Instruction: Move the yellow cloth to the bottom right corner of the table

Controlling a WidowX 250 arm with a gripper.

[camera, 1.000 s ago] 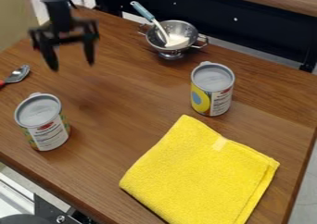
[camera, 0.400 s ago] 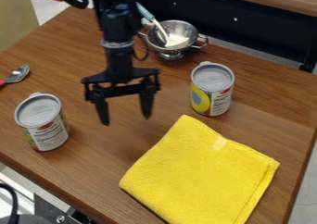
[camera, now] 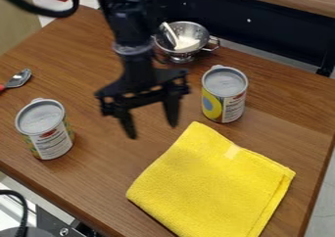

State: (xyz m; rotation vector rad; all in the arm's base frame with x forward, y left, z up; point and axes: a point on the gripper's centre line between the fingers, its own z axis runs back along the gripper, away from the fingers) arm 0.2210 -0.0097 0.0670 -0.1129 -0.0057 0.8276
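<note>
1. Cans: two in all; one can [camera: 224, 96], plus another can [camera: 46, 130];
2. Cloths: one yellow cloth [camera: 212, 187];
3. Colanders: one metal colander [camera: 200, 32];
4. Utensils in a colander: one utensil [camera: 171, 35];
5. Spoons: one spoon [camera: 20, 78];
6. Worktops: one wooden worktop [camera: 91, 72]

The black two-finger gripper [camera: 152, 130] is travelling from the upper left toward the folded yellow cloth [camera: 209, 182] and tilting, its black metal arm [camera: 132, 40] covering the left edge of the silver metal colander [camera: 203, 34]
</note>
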